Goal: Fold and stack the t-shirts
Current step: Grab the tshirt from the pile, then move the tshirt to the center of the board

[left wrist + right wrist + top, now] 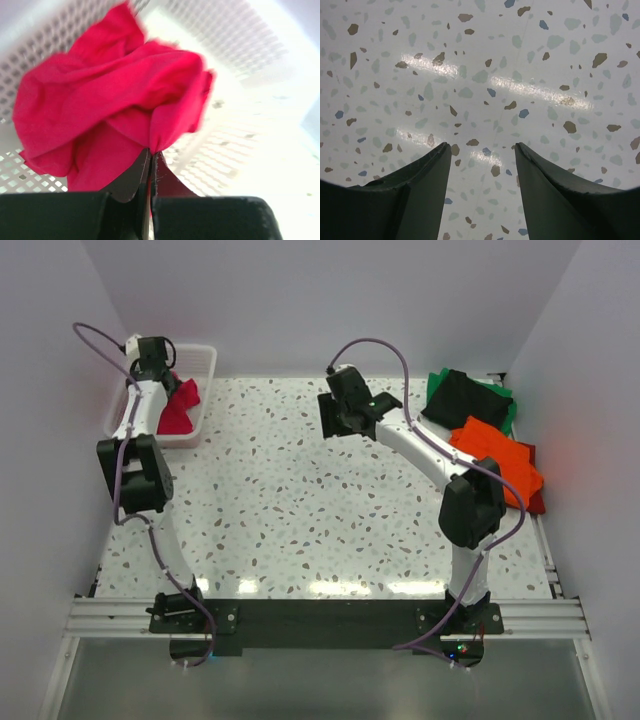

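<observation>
- Now, on the left, the left claw (151,152) is pinched tight on a fold of the pink t-shirt (100,100), which lies crumpled in the white basket (205,358).
- This looks like the grabbing step. Next, I think, the shirt needs lifting out onto the table (290,510).
- In the middle, the right claw (482,146) hangs wide over the table, holding nothing.
- On the right, the black t-shirt (458,396) and the orange t-shirt (497,455) lie piled.
</observation>
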{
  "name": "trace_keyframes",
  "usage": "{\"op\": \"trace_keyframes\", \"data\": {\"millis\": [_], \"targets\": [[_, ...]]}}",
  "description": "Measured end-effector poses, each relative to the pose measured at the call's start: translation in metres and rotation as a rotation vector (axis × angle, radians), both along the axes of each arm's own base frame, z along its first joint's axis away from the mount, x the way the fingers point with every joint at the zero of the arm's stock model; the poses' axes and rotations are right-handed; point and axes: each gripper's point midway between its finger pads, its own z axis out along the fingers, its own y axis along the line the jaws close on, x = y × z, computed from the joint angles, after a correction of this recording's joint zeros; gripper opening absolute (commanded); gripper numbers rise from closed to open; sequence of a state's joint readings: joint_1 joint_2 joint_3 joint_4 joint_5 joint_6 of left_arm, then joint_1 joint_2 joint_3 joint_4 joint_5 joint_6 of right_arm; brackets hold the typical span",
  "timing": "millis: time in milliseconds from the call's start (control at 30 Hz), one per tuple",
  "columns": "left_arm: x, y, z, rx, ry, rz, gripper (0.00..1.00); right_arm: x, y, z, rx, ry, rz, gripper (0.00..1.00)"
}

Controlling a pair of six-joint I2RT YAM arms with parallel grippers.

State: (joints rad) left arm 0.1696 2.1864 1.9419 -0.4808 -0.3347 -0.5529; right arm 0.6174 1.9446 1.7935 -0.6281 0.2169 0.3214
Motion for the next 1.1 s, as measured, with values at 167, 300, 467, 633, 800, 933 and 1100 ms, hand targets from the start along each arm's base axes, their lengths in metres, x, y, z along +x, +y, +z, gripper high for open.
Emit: {"op": "trace_keyframes", "data": {"millis": [167, 300, 467, 633, 800, 933, 1100], "targets": [[-0.002, -0.025, 0.102, 0.025, -0.2, -0.069, 0.0, -0.005, -0.003, -0.013, -0.016, 0.026, 0.001, 0.57], [-0.012, -0.058, 0.171, 0.032, -0.339, -0.159, 0.0, -0.009, -0.006, -0.021, -0.021, 0.041, -0.004, 0.57], [-0.029, -0.111, 0.233, 0.042, -0.458, -0.325, 0.0, -0.022, -0.014, -0.02, -0.013, 0.048, -0.017, 0.57], [-0.05, -0.17, 0.295, 0.019, -0.596, -0.512, 0.0, -0.031, -0.019, -0.005, 0.026, 0.021, -0.031, 0.56], [-0.092, -0.216, 0.361, -0.037, -0.767, -0.725, 0.0, -0.037, -0.025, 0.0, 0.045, 0.005, -0.051, 0.56], [-0.139, -0.254, 0.406, -0.128, -0.928, -0.944, 0.0, -0.044, -0.036, -0.001, 0.038, 0.001, -0.09, 0.56], [-0.195, -0.292, 0.43, -0.249, -1.05, -1.204, 0.0, -0.052, -0.057, 0.008, 0.028, -0.042, -0.172, 0.57]]}}
